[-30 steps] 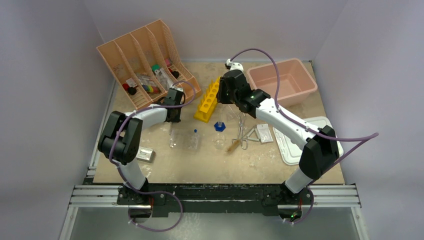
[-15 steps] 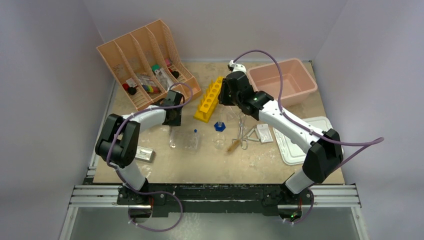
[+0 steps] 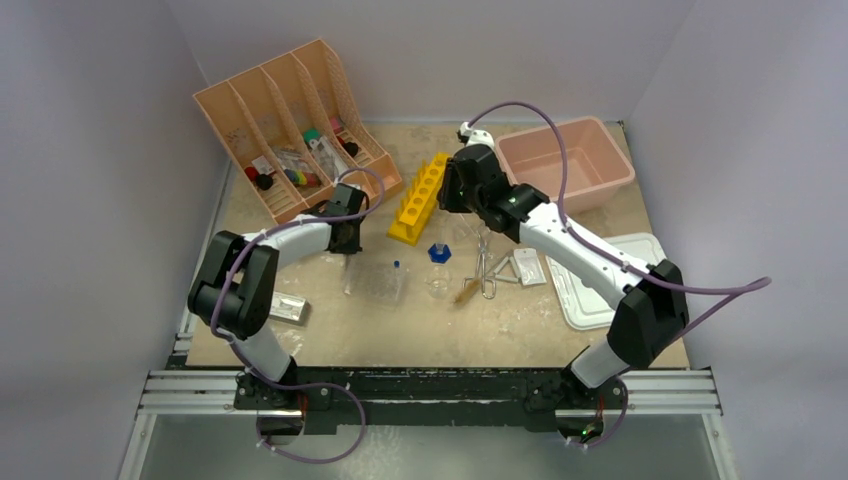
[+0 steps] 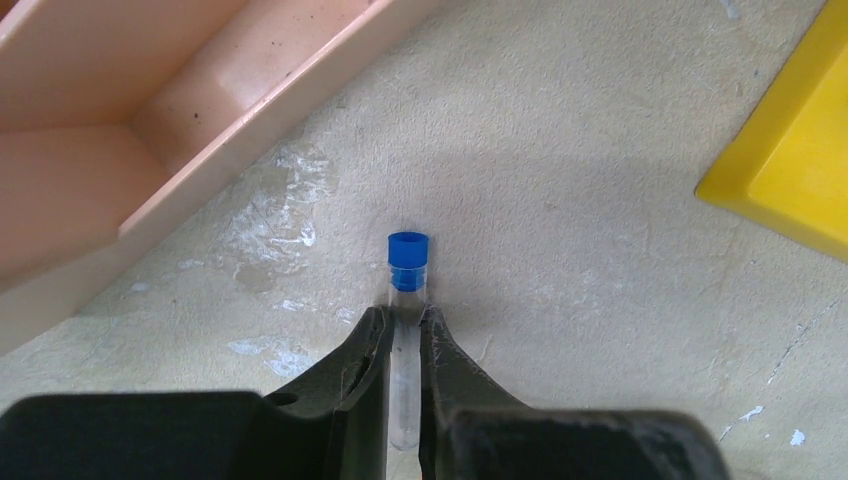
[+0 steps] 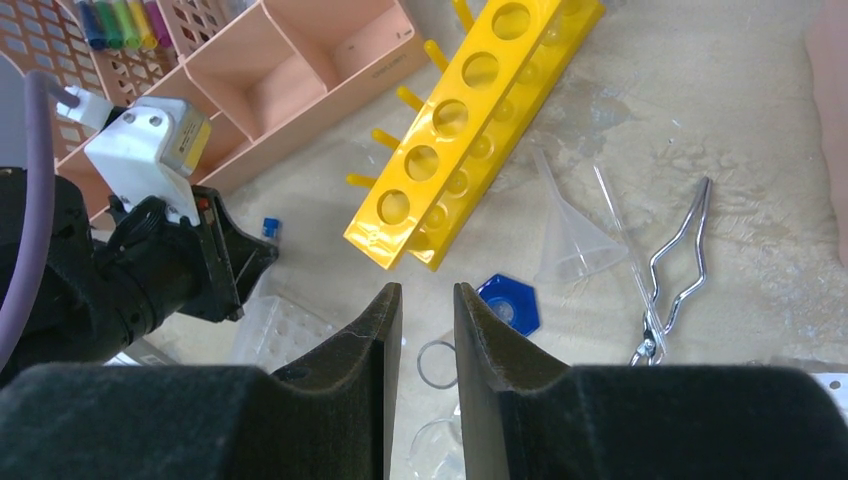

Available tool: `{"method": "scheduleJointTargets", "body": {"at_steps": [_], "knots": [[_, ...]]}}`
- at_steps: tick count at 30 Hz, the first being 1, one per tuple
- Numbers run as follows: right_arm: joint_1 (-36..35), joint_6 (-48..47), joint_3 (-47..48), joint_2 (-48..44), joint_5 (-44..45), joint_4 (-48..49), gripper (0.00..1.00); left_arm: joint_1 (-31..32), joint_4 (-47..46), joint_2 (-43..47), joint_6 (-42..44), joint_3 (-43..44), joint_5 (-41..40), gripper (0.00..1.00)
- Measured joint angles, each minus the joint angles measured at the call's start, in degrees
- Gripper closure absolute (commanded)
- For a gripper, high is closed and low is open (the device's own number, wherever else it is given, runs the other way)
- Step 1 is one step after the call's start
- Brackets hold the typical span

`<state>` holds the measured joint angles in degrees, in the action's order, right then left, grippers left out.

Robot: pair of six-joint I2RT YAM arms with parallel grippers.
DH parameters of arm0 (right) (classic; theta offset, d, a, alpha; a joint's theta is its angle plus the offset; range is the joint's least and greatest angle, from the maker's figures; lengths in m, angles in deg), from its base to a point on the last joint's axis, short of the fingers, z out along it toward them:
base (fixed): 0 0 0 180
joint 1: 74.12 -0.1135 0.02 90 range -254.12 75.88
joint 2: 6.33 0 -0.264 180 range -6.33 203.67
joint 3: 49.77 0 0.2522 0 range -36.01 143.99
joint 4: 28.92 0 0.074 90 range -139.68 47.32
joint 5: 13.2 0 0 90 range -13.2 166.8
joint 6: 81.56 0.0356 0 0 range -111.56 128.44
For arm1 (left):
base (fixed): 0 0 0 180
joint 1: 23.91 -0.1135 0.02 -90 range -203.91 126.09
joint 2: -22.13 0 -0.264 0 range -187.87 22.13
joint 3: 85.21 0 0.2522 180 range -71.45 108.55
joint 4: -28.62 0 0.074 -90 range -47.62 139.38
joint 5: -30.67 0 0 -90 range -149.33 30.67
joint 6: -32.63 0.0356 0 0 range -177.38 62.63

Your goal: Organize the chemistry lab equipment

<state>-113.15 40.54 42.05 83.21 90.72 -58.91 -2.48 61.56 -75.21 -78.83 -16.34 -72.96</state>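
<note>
Looks barely underway: shows a few small coloured items already in the slots of the peach organizer [image 3: 215, 110] at far left, yet leaves most of the equipment loose on the table [image 3: 450, 335]. Grips 1 blue-capped tube [image 4: 408, 262] in the left gripper [image 4: 403, 322], pinched tight on the clear body with the cap poking out past the tips, low over the table just near of the organizer's front wall and left of the yellow rack [image 3: 420, 195] (bound for a slot or for the rack, judging by position alone). Hangs the right gripper [image 5: 425, 300] beside that rack, parted only a slit and carrying nothing. Still to sort in the middle of the table: the blue-based measuring cylinder, the metal tongs [image 3: 484, 262], the wooden-handled brush [image 3: 466, 291], the wire triangle [image 3: 503, 272] and the white packet [image 3: 529, 267], plus a clear funnel [image 5: 570, 245] beside the tongs. Also waiting: a clear tray [image 3: 377, 283] near of the left gripper and the small silver-white box toward the near left edge. Leaves the pink tub [image 3: 570, 165] at far right without any equipment visible inside, and its white lid [image 3: 590, 308] lying apart at near right.
</note>
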Motion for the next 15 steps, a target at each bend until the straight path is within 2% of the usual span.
{"method": "scheduleJointTargets", "body": {"at_steps": [6,9,15], "knots": [[0.1,-3.4,-2.7,-4.5,-1.4,2.6,0.67,0.0,0.3,0.0,2.7,0.9,0.7,1.00],[0.2,-5.9,-1.8,-5.7,-3.4,3.9,0.62,0.0,0.4,0.6,4.4,2.1,1.8,1.00],[1.9,-6.6,1.1,-5.8,-13.0,4.5,0.53,0.0,-0.2,10.4,7.2,2.8,6.6,1.00]]}}
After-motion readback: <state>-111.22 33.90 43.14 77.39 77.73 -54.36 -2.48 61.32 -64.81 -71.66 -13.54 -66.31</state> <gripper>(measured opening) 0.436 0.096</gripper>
